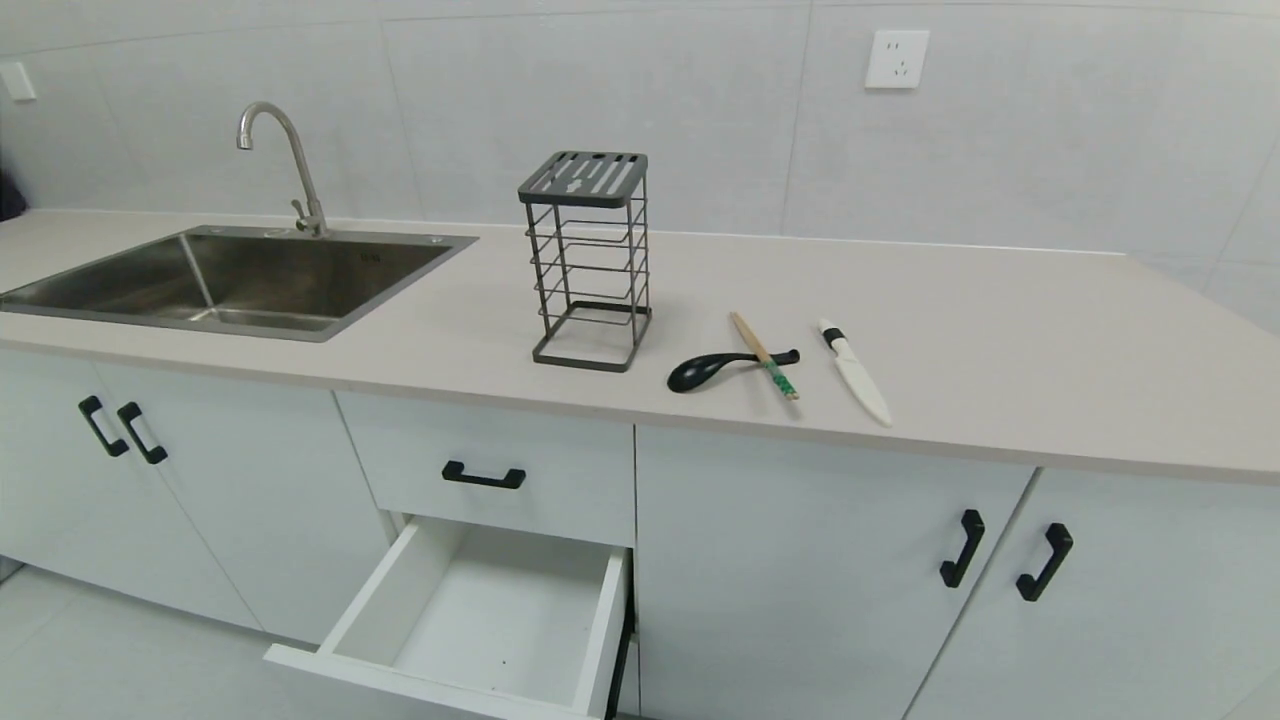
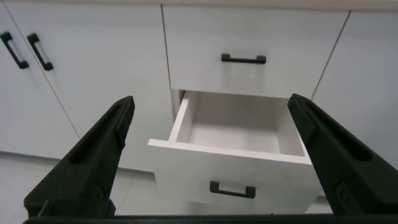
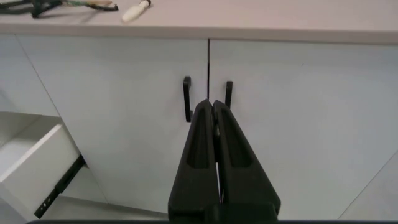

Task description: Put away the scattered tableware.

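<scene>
On the counter lie a black spoon [image 1: 712,368], a pair of wooden chopsticks [image 1: 764,355] across its handle, and a white knife [image 1: 855,372] to their right. A dark wire rack [image 1: 590,258] stands left of them. Below, a white drawer [image 1: 470,620] is pulled out, with nothing in it. My left gripper [image 2: 211,118] is open in front of that drawer [image 2: 233,134]. My right gripper [image 3: 214,112] is shut on nothing, facing the cabinet doors [image 3: 208,99] under the counter; the white knife [image 3: 135,10] and the chopsticks [image 3: 93,5] show on the counter edge above.
A steel sink [image 1: 225,275] with a tap [image 1: 285,160] sits at the counter's left. Cabinet doors with black handles [image 1: 1005,555] run under the counter, and a shut drawer [image 1: 485,470] sits above the pulled-out one. The counter's right part is bare.
</scene>
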Robot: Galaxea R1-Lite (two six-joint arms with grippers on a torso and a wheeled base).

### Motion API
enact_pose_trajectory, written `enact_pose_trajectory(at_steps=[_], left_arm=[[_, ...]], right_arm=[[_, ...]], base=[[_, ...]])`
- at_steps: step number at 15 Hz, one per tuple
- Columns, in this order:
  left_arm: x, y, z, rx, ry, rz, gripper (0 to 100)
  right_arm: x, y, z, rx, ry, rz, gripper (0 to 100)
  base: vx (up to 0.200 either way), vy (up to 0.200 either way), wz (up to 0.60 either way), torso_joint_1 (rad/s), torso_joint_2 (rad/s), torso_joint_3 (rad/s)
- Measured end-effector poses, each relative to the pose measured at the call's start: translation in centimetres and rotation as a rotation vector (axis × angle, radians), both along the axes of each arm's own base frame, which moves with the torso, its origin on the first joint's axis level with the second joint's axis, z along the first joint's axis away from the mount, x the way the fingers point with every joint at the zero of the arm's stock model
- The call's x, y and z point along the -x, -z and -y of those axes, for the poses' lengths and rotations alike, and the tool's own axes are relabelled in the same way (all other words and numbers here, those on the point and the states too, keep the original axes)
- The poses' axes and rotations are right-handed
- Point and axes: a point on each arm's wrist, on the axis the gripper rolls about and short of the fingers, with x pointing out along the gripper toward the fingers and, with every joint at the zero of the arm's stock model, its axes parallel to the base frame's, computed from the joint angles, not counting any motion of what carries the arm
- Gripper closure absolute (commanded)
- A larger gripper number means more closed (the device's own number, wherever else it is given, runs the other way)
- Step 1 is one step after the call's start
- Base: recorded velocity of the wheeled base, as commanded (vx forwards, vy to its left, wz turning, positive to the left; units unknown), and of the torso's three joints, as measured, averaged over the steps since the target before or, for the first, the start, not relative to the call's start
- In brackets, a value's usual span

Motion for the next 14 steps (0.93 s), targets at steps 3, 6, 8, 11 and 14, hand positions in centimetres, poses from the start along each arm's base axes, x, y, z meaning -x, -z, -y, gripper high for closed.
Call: enact_pose_trajectory(at_steps=[3,6,8,11,14], left_arm=[[0.0,0.01,0.0,0.0,0.0,-0.001,0],[0.0,0.0,0.0,0.0,-0.001,0.0,0],[0.0,0.01,0.0,0.001,0.0,-0.001,0],[0.0,0.01,0.0,0.001,-0.002,-0.001,0],[0.0,0.01,0.0,0.001,-0.002,-0.001,0]], right_arm=[[-0.01,0.05,0.0,0.0,0.0,-0.003,100],[-0.01,0.07,0.0,0.0,-0.001,-0.005,100],[0.0,0.03,0.0,0.0,0.0,-0.003,100],[0.0,0.04,0.0,0.001,0.0,-0.003,100],[-0.01,0.05,0.0,0.0,0.0,-0.003,100]], base=[[0.0,0.0,0.4,0.132,-0.07,-0.041],[0.0,0.0,0.0,0.0,0.0,0.0],[0.0,0.0,0.0,0.0,0.0,0.0],[0.0,0.0,0.0,0.014,-0.03,-0.012],[0.0,0.0,0.0,0.196,-0.35,-0.162]])
